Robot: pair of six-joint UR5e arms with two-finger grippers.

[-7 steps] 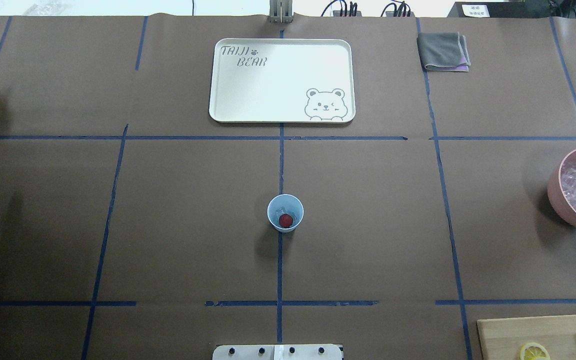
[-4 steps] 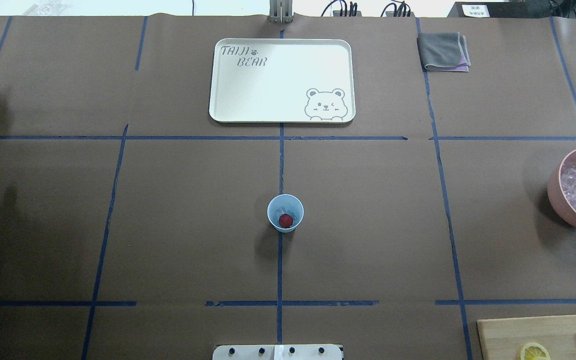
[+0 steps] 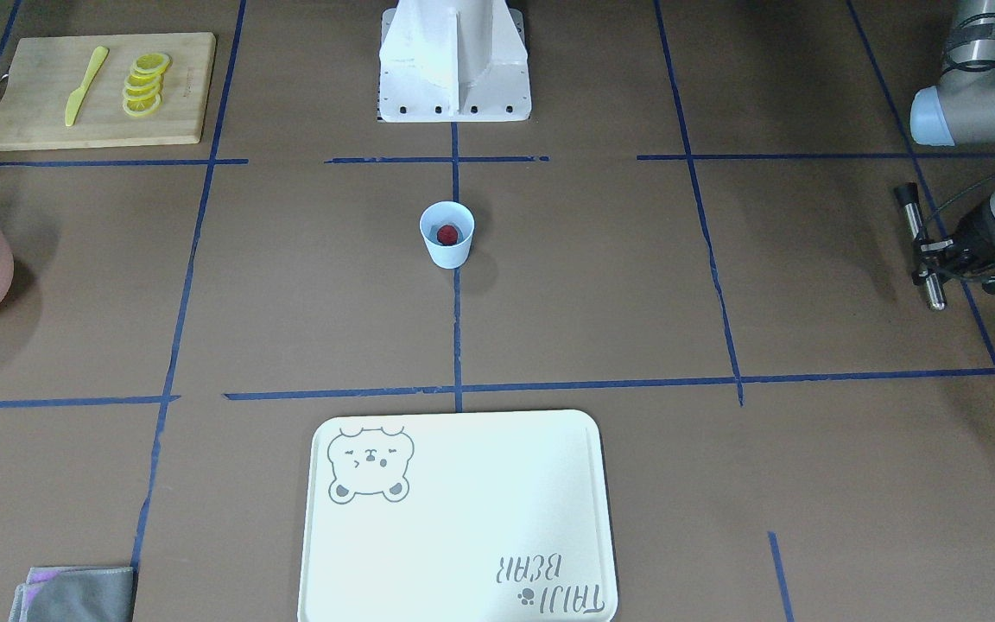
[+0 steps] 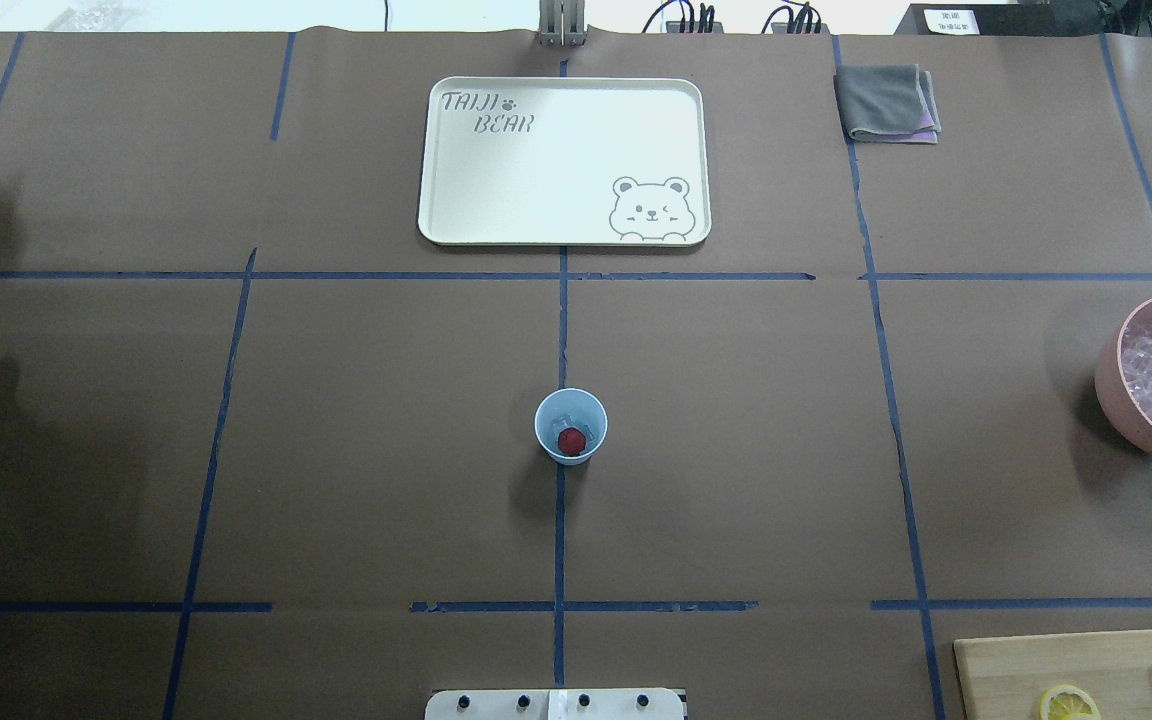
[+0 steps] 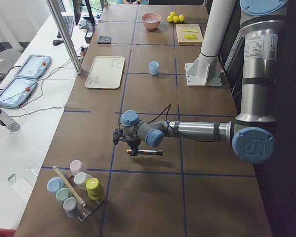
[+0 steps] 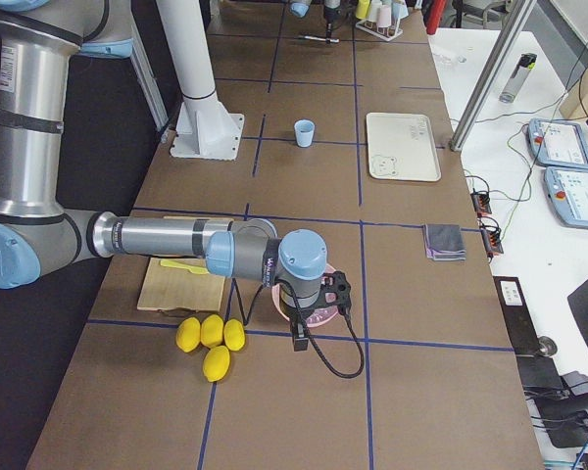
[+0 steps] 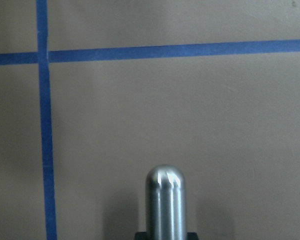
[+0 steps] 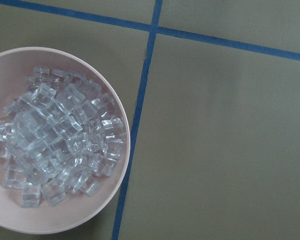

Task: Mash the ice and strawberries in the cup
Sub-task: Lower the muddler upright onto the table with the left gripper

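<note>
The words "TAIJI BEAR", with a small paw mark, are printed in grey lettering (image 4: 488, 112) on the cream tray (image 4: 576, 140), in the corner diagonally opposite the tray's bear drawing (image 4: 649, 208). In the front-facing view this lettering (image 3: 556, 583) is seen upside down. The printed label (image 5: 259, 47) on the left arm (image 5: 256, 89) cannot be read.

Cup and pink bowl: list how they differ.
The cup is light blue, the pink bowl pink. The cup is far smaller than the bowl. The cup holds a strawberry with a little ice; the bowl is heaped with ice cubes alone. The cup stands mid-table, the bowl far to the robot's right. Both are upright and open-topped.
</note>
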